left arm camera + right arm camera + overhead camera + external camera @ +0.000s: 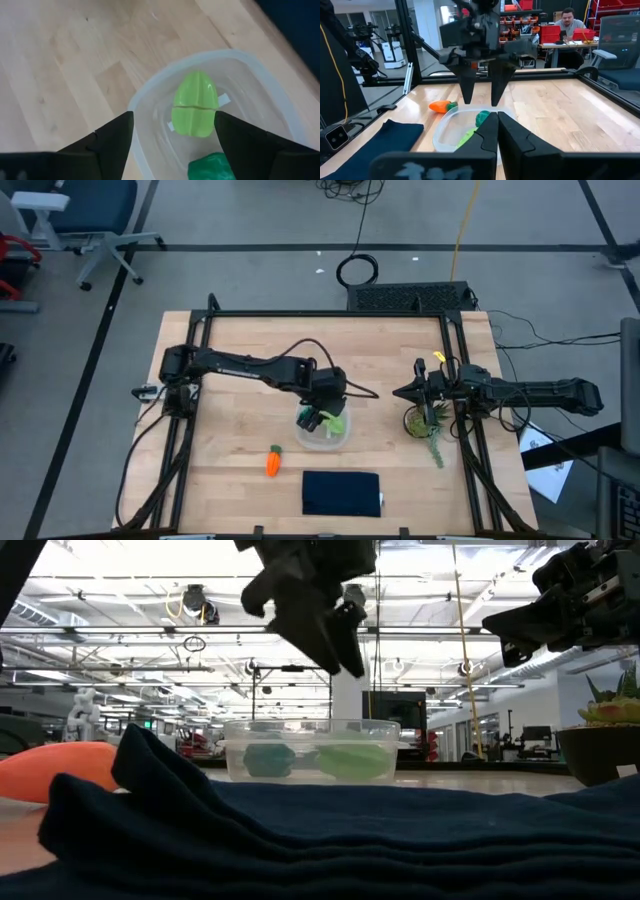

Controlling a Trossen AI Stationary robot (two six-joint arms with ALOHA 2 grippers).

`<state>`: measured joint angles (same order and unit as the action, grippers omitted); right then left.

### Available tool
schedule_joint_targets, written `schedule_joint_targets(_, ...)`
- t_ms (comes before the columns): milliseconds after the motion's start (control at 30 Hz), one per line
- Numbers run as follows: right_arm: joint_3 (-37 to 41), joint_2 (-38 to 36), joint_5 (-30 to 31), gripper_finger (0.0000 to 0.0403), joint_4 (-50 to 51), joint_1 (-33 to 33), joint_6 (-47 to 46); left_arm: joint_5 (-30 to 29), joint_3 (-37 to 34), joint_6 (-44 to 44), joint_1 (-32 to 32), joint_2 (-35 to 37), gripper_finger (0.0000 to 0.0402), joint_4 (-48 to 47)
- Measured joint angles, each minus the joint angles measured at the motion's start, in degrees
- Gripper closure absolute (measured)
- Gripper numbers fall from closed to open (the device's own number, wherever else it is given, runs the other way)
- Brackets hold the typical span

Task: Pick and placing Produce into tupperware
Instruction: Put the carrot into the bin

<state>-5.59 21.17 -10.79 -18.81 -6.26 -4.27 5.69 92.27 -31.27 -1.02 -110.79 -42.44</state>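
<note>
You've got two dark, near-black arms, slim jointed links w/ thicker joint housings. Left arm has faint light lettering along its long link, plus a thin black cable looping over the wrist end. Left tool: two flat, matte black wedge-shaped fingers, tapering to the tips. Right tool: same black fingers, blocky dark wrist housing behind; yellow tag near it.

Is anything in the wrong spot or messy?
Only the carrot: it lies on the table beside the tub, not inside with the two green pieces. The left gripper hangs open above the tub. Nothing looks spilled or broken.
</note>
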Motion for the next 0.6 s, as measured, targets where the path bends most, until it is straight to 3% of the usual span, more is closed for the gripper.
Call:
schedule_joint_targets(167, 0.0, 0.0, 0.0, 0.0403, 0.0, 0.0, 0.0, -2.0, 0.0, 0.3, -0.4, 1.4, 0.0172, -1.7)
schedule_joint_targets(433, 0.0, 0.0, 0.0, 0.0403, -0.3, 0.0, 0.0, -5.8, 0.0, 2.4, -0.6, 4.8, 0.0375, -7.1)
schedule_joint_targets(600, 0.0, -0.2, 0.0, 0.0403, -1.5, 0.0, 0.0, -7.9, -0.4, 2.9, -1.5, 8.9, 0.0394, -9.0)
